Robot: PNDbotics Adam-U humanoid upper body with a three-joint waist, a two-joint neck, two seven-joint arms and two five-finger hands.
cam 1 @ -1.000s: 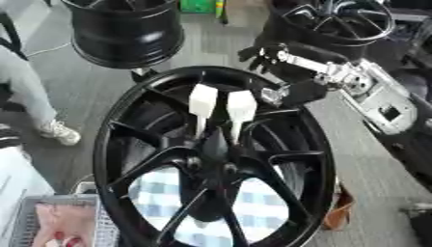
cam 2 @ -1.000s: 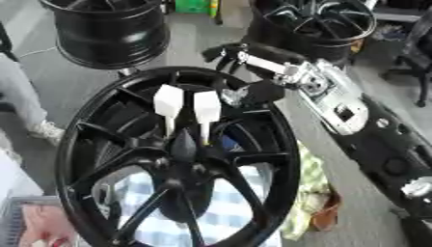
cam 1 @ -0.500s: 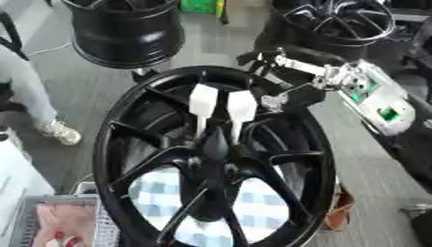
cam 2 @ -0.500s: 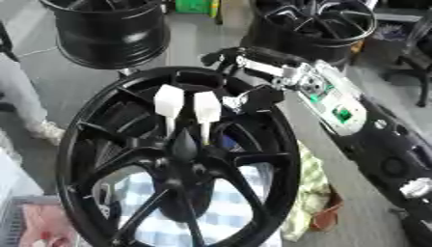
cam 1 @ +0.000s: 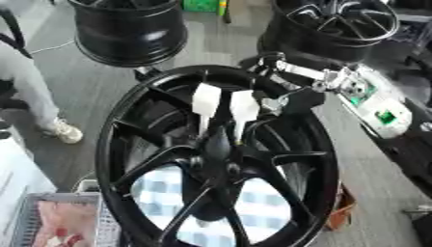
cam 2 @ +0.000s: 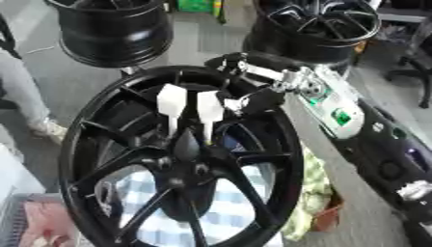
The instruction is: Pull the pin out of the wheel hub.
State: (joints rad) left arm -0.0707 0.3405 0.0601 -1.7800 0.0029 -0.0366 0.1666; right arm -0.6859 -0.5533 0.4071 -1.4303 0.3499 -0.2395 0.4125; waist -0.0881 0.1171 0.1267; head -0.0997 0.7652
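Right hand [cam 1: 291, 91] is being held at wheel hub [cam 1: 215, 154] rim beside white pins [cam 1: 226, 103]; finger state can't be told.

right hand [cam 1: 291, 94] still beside the white pins [cam 1: 226, 107], over wheel hub [cam 1: 217, 159] rim

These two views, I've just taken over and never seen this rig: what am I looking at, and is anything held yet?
Both pictures come from the robot's head camera, left and right eye, looking down. The big black wheel fills the middle, with two white pins standing in its hub. The right hand reaches in from the upper right, beside the right-hand pin; whether its fingers touch the pin cannot be told. The left hand is not visible. More black wheels stand behind.
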